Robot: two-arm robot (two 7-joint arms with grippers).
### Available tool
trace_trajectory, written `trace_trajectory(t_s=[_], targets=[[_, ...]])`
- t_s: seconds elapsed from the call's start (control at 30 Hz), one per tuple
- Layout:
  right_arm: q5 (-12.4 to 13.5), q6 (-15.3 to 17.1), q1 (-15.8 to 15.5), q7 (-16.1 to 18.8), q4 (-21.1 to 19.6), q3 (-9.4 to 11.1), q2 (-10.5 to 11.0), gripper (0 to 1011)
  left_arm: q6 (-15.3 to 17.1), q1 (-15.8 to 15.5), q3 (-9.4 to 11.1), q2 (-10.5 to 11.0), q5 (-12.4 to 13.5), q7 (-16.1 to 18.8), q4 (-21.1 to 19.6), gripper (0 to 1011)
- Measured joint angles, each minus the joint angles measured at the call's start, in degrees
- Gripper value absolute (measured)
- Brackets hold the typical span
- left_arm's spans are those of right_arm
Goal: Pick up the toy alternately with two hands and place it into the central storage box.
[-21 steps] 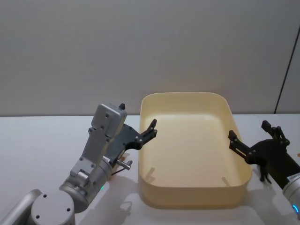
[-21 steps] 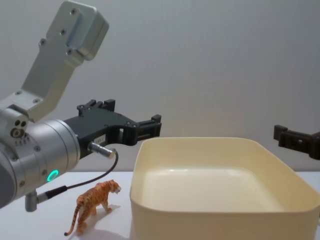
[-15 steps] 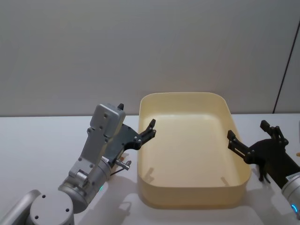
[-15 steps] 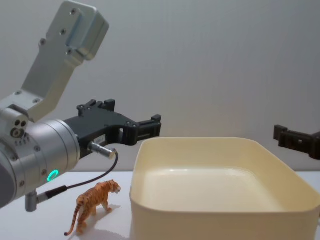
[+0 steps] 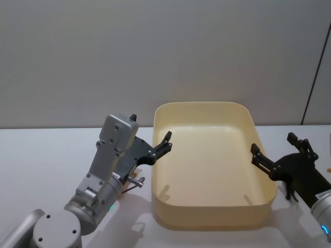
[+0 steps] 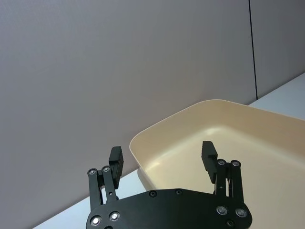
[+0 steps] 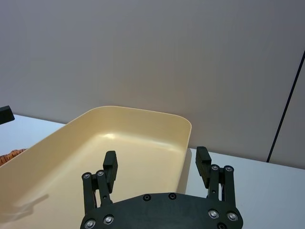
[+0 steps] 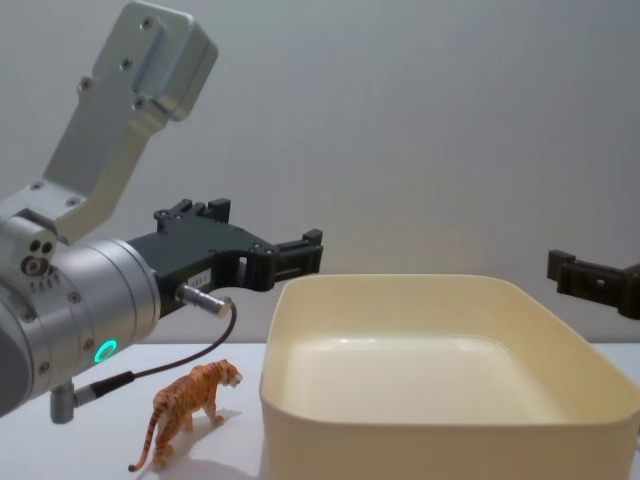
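A small orange striped tiger toy (image 8: 190,400) stands on the white table just left of the central storage box (image 8: 430,450), a large cream-yellow tub with nothing inside. Its orange back also peeks in past the tub (image 7: 143,110) in the right wrist view (image 7: 10,155). My left gripper (image 8: 268,232) hovers open above the tiger, beside the tub's left wall (image 5: 158,170), fingers pointing across the rim. From the head, the left gripper (image 5: 151,127) and the right gripper (image 5: 274,142) flank the tub. The right one is open and empty at the tub's right side. Both wrist views show spread, empty fingers (image 6: 162,150) (image 7: 156,155).
The white table (image 5: 46,155) ends at a plain grey wall behind. A dark vertical strip (image 5: 313,77) runs down the wall at the far right. A black cable and metal plug (image 8: 205,300) hang under the left wrist, just above the tiger.
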Motion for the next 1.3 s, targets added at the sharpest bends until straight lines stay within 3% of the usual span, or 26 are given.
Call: trace_trajectory(t_s=[1.3], targets=[[0.0, 0.0, 0.0, 0.0, 0.0, 0.0, 0.0, 1001, 0.0, 0.0, 0.0, 0.0, 0.0, 0.0, 0.0, 1001]])
